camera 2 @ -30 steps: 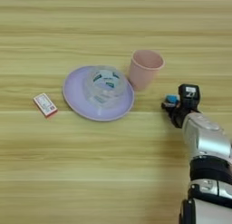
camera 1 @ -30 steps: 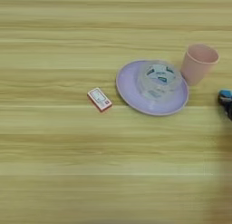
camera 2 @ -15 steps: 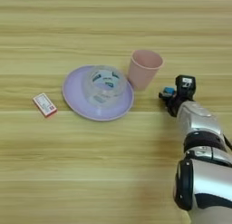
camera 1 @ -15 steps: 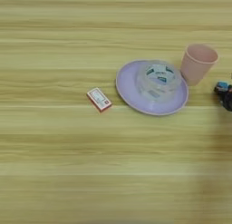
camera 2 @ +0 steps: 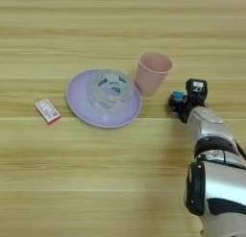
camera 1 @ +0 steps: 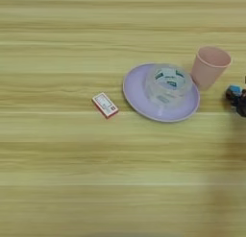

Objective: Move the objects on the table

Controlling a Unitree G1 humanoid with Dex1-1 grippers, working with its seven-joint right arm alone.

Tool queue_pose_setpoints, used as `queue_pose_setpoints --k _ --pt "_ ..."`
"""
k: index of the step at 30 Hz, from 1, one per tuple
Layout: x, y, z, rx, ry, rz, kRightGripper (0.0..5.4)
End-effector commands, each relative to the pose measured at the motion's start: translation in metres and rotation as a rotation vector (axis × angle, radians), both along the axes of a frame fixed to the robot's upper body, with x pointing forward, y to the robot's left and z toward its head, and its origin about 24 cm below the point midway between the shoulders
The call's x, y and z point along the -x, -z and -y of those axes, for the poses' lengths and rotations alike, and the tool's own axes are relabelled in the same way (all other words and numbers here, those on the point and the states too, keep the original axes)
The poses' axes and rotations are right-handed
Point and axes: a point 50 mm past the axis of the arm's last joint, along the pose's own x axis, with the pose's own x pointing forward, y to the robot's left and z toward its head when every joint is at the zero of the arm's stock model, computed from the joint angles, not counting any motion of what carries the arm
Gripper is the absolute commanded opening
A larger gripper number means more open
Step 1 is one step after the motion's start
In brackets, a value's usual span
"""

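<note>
Clear plastic marks the wide roll of tape (camera 2: 111, 90), lying flat with its hole facing up on a round lilac plate (camera 2: 78, 102) near the middle of the light yellowish wooden table (camera 2: 96, 183), whose grain runs from left edge to right edge. Just beside the plate's right rim stands the pale pink paper-like cup (camera 2: 152, 73), upright, mouth up. Right of the cup sits the tiny bright blue block (camera 2: 178, 96), against the black two-fingered gripper (camera 2: 186, 100) of the silver right forearm; whether its fingers pinch the block I cannot tell. A small red-and-white box (camera 1: 105, 105) lies left of the plate, set diagonally.
</note>
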Motion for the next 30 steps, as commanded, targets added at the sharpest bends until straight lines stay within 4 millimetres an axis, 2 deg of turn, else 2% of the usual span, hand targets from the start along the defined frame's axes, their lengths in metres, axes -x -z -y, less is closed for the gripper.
queue_pose_setpoints --k 1,6,12,17,21,30 --pt "-0.006 -0.018 0.005 0.058 -0.004 0.071 3.31" --pt "-0.001 -0.024 0.004 0.078 -0.02 0.154 3.96" --pt "0.006 -0.035 0.005 0.025 -0.017 0.292 4.61" --pt "0.015 -0.058 -0.002 0.029 -0.05 0.44 5.35" --pt "0.022 -0.068 -0.018 0.029 -0.109 0.477 5.35" --pt "0.042 -0.088 -0.037 0.079 -0.227 0.497 5.35"
